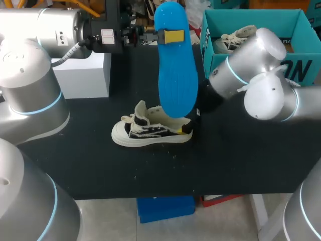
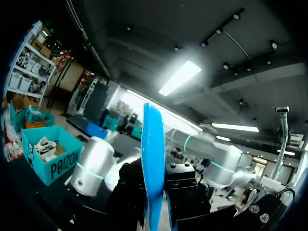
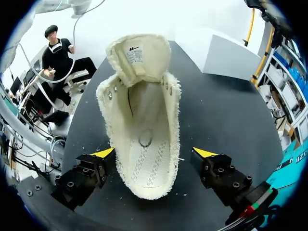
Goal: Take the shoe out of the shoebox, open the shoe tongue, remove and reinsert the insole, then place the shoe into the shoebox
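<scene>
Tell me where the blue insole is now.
In the head view's middle, the blue insole stands upright in the left hand, its lower end over the shoe.

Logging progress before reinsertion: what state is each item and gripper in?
insole: out of the shoe, held upright above it.
shoe: standing on its sole, tongue open, no insole inside.
shoebox: open, another shoe inside.
left gripper: shut on the insole.
right gripper: open, fingers either side of the heel.
</scene>
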Tool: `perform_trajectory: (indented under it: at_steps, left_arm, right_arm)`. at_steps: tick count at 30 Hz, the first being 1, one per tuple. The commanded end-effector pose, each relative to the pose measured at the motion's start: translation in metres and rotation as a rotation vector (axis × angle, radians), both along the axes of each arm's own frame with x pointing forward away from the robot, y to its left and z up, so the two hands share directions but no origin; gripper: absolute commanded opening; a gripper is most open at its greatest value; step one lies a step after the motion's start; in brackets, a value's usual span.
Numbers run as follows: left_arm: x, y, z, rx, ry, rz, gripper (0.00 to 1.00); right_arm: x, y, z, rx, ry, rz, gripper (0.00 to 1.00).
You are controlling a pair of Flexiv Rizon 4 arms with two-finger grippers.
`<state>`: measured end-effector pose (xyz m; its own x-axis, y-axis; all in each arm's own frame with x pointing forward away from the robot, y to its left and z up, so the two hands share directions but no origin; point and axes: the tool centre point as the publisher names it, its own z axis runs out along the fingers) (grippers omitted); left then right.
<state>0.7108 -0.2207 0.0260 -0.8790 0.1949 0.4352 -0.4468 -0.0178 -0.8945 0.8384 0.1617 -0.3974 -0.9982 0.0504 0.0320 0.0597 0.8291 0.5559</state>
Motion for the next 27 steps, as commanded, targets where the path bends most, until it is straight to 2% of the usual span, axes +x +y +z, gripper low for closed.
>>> perform_trajectory:
  at_steps: [1,9,17,23,27]
  left_arm:
    - [-0.0009,-0.0014,-0.0008,0.000,0.000,0.004,0.00]
    - [-0.0009,-0.0014,-0.0008,0.000,0.000,0.004,0.00]
    - [-0.0009,-0.0014,-0.0008,0.000,0.000,0.004,0.00]
    - [-0.0009,-0.0014,-0.0008,0.000,0.000,0.004,0.00]
    - [-0.0009,-0.0014,-0.0008,0.000,0.000,0.004,0.00]
  right_arm:
    - [0.0009,0.0039,0.0036,-0.602,0.018,-0.021,1.00]
    - [-0.0006,0.0035,0.0054,-0.719,0.012,-0.037,1.00]
    - [-0.0020,0.0051,0.0054,-0.779,0.000,-0.007,1.00]
    - [-0.0016,0.0063,0.0047,-0.781,0.000,0.007,1.00]
    - [-0.0016,0.0066,0.0026,-0.716,0.000,0.017,1.00]
